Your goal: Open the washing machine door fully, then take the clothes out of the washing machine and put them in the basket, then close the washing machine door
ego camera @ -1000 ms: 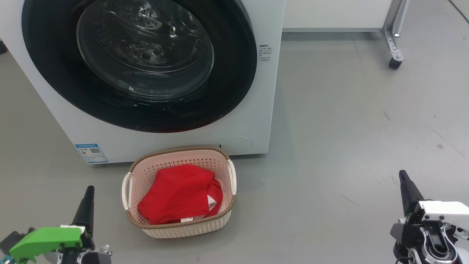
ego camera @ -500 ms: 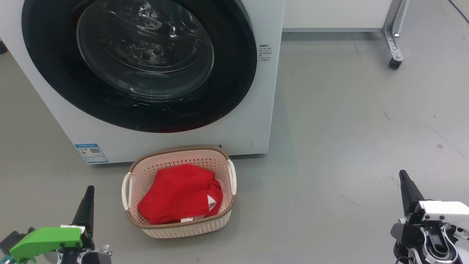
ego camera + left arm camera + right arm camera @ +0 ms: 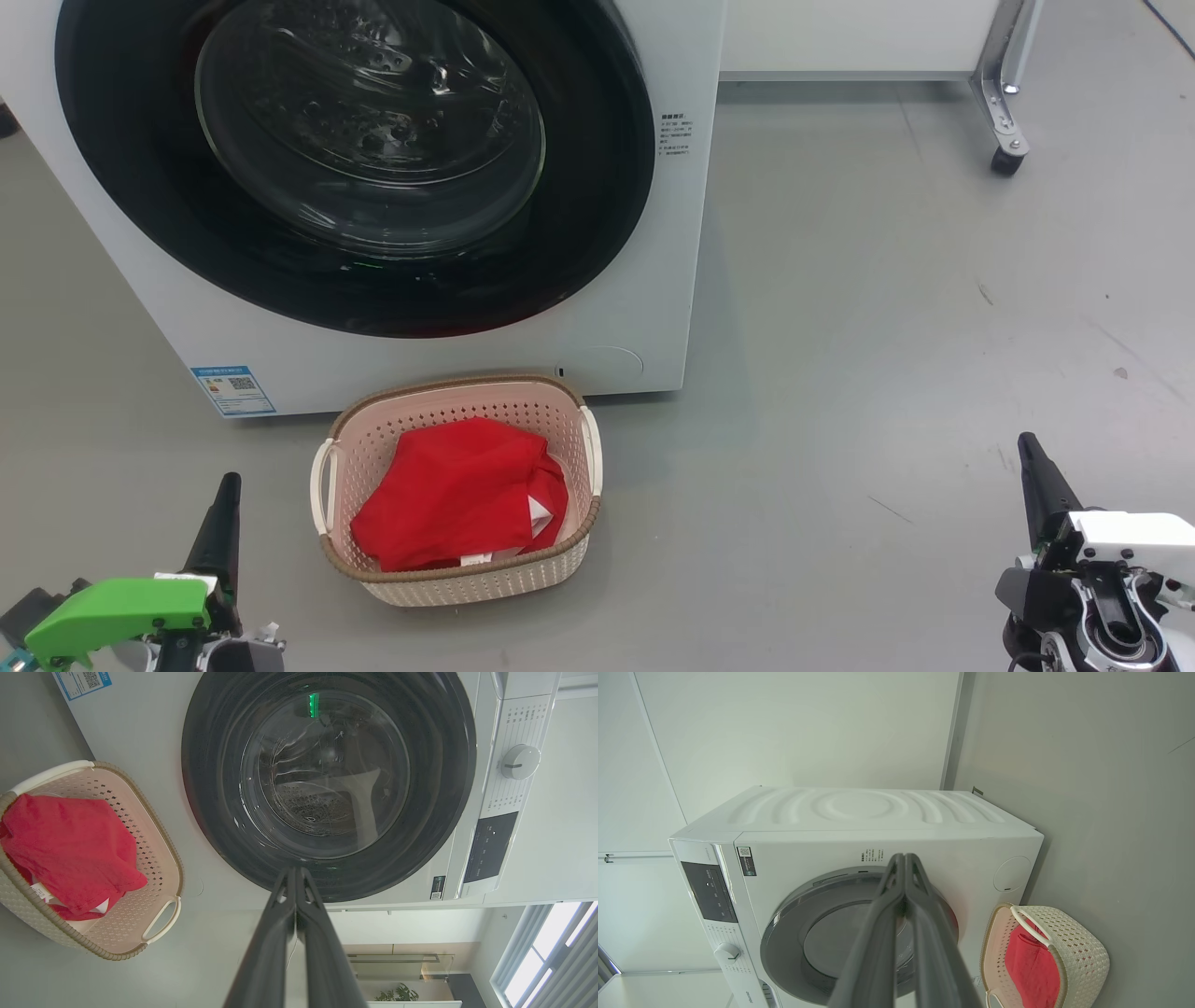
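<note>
The door (image 3: 597, 187) is seen shut flush against the front of the washer (image 3: 672, 243), its black rim ringing the clear glass bowl, through which the steel drum is glimpsed. The basket (image 3: 485, 583) is set on the grey floor (image 3: 887, 327) just before the washer, below the door and to the right of a blue sticker (image 3: 233, 389). The red clothes (image 3: 457, 495) are heaped inside the basket, with a white label shown at their near edge. The left gripper (image 3: 227, 485) is held low at the basket's left, apart from it, its fingers pressed together on nothing; in the left wrist view the tips are lined up against the door's black rim. The right gripper (image 3: 1029, 448) is held well to the right over bare floor, likewise clenched and empty. A control dial (image 3: 520, 761) is seen on the washer's panel.
</note>
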`<state>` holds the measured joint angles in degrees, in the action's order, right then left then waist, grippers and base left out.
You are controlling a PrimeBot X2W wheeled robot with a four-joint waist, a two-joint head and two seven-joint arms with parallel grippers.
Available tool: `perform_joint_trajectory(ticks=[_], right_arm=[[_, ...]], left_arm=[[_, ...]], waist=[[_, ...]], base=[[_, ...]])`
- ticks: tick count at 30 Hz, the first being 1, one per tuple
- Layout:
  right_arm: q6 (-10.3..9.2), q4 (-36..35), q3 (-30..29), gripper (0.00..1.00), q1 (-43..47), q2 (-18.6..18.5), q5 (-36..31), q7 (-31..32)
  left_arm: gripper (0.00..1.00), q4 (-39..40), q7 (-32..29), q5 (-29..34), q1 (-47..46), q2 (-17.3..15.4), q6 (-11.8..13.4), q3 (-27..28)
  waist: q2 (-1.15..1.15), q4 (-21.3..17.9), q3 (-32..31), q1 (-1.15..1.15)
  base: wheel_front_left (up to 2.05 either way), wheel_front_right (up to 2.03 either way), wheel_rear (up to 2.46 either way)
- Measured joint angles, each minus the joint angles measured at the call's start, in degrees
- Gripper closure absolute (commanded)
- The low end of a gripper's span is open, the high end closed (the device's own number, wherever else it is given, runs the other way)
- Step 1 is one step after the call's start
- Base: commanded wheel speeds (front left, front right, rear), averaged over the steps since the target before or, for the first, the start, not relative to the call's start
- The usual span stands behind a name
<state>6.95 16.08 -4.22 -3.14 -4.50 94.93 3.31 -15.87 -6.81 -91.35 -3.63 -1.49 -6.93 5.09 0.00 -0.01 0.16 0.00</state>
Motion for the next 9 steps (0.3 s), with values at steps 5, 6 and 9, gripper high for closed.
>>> perform_joint_trajectory(ticks=[5,6,9], right_arm=[[0.00,0.00,-0.03,1.00,0.00,0.01,0.00,0.00],[0.00,0.00,-0.04,1.00,0.00,0.01,0.00,0.00],[0.00,-0.01,-0.05,1.00,0.00,0.01,0.00,0.00]], left_arm=[[1.00,0.01,0.00,0.00,0.00,0.00,0.00,0.00],[1.00,0.01,0.00,0.00,0.00,0.00,0.00,0.00],[1.00,0.01,0.01,0.00,0.00,0.00,0.00,-0.01]], waist=[[0.00,0.00,0.00,0.00],[0.00,0.00,0.00,0.00],[0.00,0.00,0.00,0.00]], base=[[0.00,0.00,0.00],[0.00,0.00,0.00],[0.00,0.00,0.00]])
